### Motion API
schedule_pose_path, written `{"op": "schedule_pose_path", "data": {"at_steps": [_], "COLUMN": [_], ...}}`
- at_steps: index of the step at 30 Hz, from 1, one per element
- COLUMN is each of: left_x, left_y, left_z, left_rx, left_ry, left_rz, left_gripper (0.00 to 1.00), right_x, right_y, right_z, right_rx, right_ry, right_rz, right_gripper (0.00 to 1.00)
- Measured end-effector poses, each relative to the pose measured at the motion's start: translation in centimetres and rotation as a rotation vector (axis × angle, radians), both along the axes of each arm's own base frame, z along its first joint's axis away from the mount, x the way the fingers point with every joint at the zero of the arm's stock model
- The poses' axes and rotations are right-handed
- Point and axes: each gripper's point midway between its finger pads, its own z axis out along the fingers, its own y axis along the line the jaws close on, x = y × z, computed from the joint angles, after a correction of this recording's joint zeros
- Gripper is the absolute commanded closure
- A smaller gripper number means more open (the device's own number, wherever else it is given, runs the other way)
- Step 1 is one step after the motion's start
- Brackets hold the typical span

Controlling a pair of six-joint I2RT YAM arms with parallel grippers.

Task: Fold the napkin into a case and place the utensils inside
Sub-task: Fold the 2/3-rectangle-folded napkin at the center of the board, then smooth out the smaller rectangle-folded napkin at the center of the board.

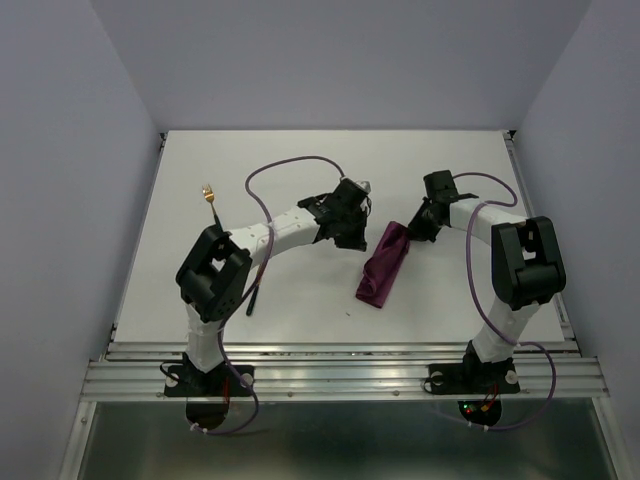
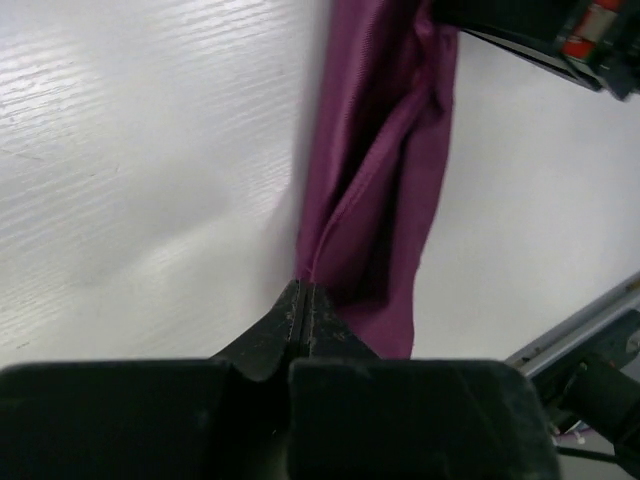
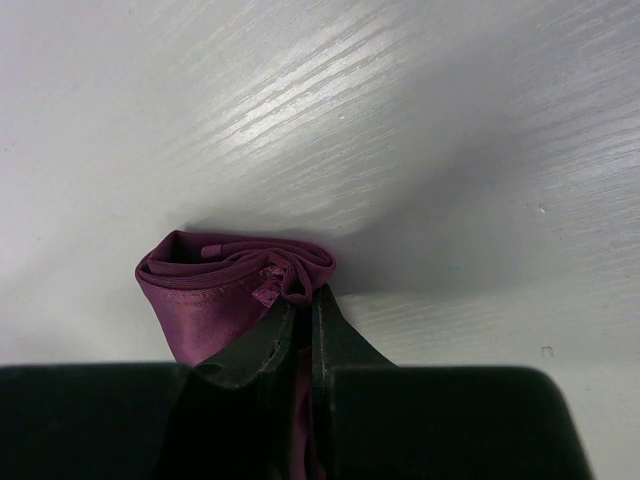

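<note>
In the middle of the table (image 1: 300,160) the napkin (image 1: 382,268) lies as a narrow strip, the right gripper (image 3: 303,300) pinching its bunched end and the left gripper (image 2: 300,298) shut and empty in the air beside the cloth, the fork (image 1: 208,192) lying well apart at left.

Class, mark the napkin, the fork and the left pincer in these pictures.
napkin (image 1: 383,270): top view, middle of the purple cloth.
fork (image 1: 208,191): top view, its gold head.
left pincer (image 2: 300,292): left wrist view, between its closed tips.
</note>
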Motion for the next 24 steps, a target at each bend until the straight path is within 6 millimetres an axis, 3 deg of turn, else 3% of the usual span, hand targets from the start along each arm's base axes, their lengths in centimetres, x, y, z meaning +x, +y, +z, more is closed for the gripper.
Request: {"op": "schedule_pose_path", "data": {"at_steps": [3,9,14,24], "left_x": [0.7,0.1,-0.4,-4.1], "left_y": [0.9,1.0,-1.0,-4.2], "left_z": [-1.6,-3.7,-3.3,-2.2], "left_rx": [0.043,0.09,0.072,-0.007], "left_ry": [0.029,0.085,0.087,0.13], "left_rz": [0.047,0.051,-0.008,-0.159], "left_gripper": [1.0,1.0,1.0,1.0], "right_x": [0.0,0.0,0.0,-0.1], "right_y": [0.0,0.0,0.0,0.0], "right_z": [0.0,0.0,0.0,0.0], "right_rx": [0.0,-0.001,-0.001,-0.001], "right_ry": [0.001,0.001,0.002,0.002], "right_rz": [0.0,0.0,0.0,-0.001], "right_gripper": [0.99,0.99,0.99,0.99]}}
